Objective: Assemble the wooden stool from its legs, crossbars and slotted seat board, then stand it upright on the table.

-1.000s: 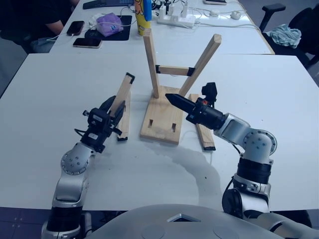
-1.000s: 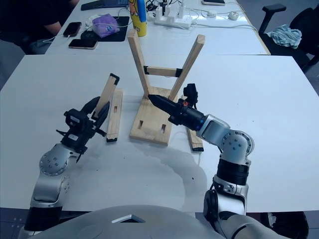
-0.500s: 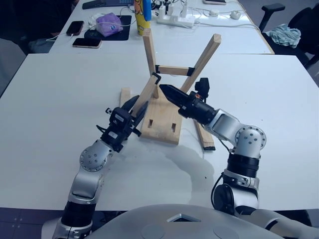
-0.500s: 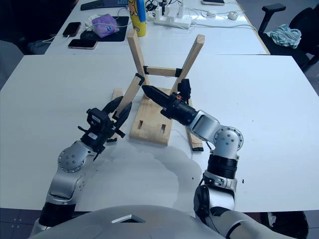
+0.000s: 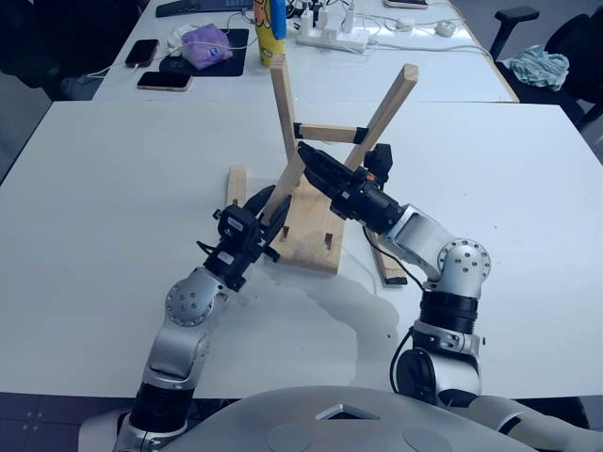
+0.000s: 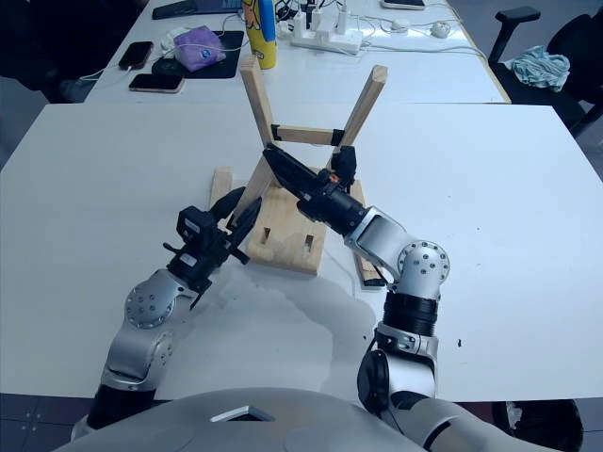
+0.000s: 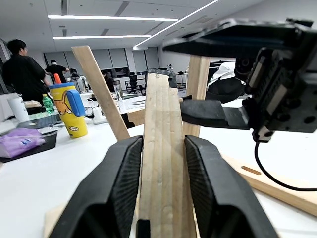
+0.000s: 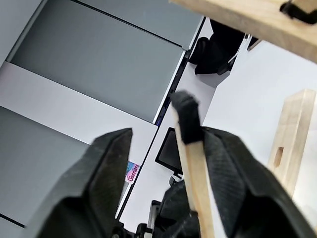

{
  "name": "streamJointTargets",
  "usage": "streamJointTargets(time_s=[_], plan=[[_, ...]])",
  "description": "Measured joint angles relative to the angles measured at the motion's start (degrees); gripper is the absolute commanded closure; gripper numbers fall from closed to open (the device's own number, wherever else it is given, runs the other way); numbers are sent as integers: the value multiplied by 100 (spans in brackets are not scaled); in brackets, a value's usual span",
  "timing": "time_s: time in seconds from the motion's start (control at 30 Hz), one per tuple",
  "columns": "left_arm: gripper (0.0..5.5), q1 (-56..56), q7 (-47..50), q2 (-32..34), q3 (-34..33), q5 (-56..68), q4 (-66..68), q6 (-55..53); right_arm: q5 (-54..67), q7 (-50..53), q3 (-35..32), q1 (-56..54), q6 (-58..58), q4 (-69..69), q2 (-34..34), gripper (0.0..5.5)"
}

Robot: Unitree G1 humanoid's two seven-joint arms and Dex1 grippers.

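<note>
Gripping the pale wooden crossbar with a black end cap (image 5: pixel 283 185) near its lower end, the left jaws are clamped on it. It slants up over the slotted wooden seat board (image 5: pixel 306 247) just beyond them. The right jaws stand apart astride its capped tip. It looks light, stiff and smooth, and is probably best pinched across the flat faces.
</note>
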State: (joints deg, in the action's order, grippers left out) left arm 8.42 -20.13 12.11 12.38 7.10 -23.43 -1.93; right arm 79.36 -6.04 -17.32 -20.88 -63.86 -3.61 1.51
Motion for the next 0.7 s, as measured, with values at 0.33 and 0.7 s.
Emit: streamJointTargets(time_s=[0.33, 0.7], plan=[[415, 41, -67, -2, 86, 80, -89, -63, 12, 1, 208, 1, 143, 27, -140, 480], [416, 48, -139, 120, 65, 182, -111, -270, -705, -377, 701, 61, 435, -102, -489, 505]])
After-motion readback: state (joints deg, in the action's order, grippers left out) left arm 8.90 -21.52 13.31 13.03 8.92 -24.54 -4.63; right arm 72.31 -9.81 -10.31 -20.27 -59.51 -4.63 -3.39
